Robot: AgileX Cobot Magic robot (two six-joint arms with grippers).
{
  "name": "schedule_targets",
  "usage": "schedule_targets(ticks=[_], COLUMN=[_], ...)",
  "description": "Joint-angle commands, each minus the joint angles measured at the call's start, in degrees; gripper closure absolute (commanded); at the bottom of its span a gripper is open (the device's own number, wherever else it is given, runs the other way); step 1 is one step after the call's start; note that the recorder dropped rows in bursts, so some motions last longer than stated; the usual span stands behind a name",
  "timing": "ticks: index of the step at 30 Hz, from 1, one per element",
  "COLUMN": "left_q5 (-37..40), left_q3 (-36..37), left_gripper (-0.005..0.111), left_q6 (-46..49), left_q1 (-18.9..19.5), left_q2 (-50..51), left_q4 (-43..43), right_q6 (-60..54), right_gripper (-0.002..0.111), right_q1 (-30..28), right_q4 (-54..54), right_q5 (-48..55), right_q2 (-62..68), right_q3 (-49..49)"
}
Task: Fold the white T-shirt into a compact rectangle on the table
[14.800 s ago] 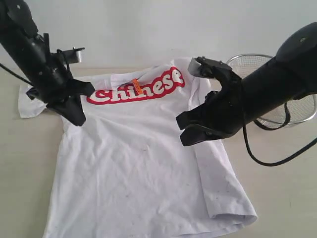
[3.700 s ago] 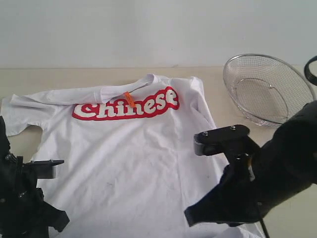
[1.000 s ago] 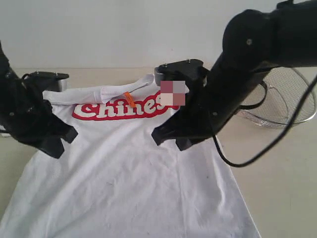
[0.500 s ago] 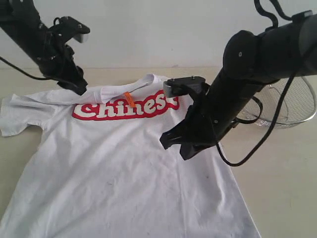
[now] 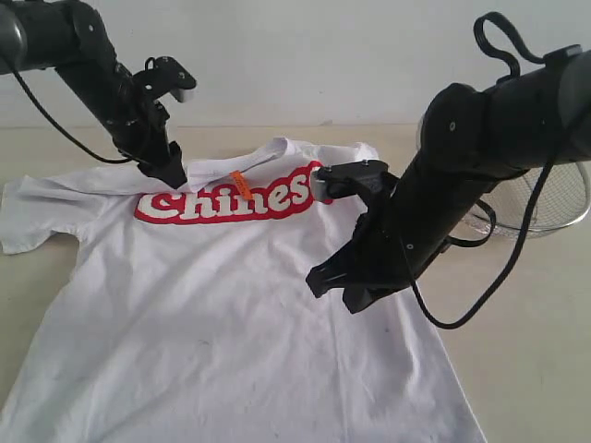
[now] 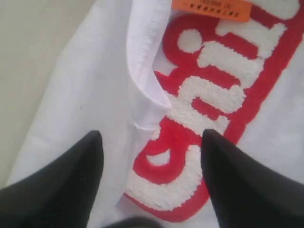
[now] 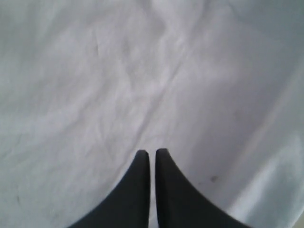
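Note:
The white T-shirt (image 5: pixel 231 314) lies spread face up on the table (image 5: pixel 526 323), red "Chinese" lettering (image 5: pixel 226 196) across the chest and the orange neck tag (image 5: pixel 241 185) at the collar. My left gripper (image 5: pixel 173 173) stands open just over the collar's left side. In the left wrist view its fingertips (image 6: pixel 95 140) straddle the collar edge (image 6: pixel 142 71) and the first red letter (image 6: pixel 175 156), holding nothing. My right gripper (image 5: pixel 334 288) hovers over the shirt's right middle. It is shut (image 7: pixel 151 152) with only plain white cloth (image 7: pixel 118 85) below.
A silver wire-mesh basket (image 5: pixel 554 198) stands on the table at the back right, partly hidden behind my right arm. A cable (image 5: pixel 462 318) loops down from that arm. Bare tabletop shows to the right of the shirt and beyond the left sleeve (image 5: pixel 28 212).
My left gripper has moved right and down to the collar's left side. My right gripper has shifted slightly lower over the shirt. The shirt lies as before.

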Motion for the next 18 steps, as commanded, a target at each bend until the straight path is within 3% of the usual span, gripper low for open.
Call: schedule_targets(ticks=[1, 9, 12, 16, 18], left_q5=[-0.4, -3.1, -5.1, -7.5, -9.2], left_q3=[-0.8, -0.8, -0.8, -0.8, -0.8], left_gripper=[0.050, 0.057, 0.072, 0.101, 0.102], left_q6=[3.0, 5.9, 5.9, 5.9, 5.9], left_q1=[0.4, 0.3, 0.3, 0.3, 0.3], left_q2=[1.4, 3.2, 3.7, 4.2, 4.2], left_q4=[-0.3, -0.1, 0.2, -0.2, -0.3], right_q6=[-0.6, -0.7, -0.7, -0.7, -0.7], right_gripper=[0.108, 0.108, 0.108, 0.108, 0.108], right_q1=[-0.3, -0.3, -0.3, -0.3, -0.3], right_q4=[0.1, 0.1, 0.1, 0.1, 0.1], right_q5=[-0.6, -0.9, -0.9, -0.9, -0.9], right_q2=[-0.2, -0.2, -0.2, -0.2, -0.2], right_q3=[0.1, 0.1, 0.1, 0.1, 0.1])
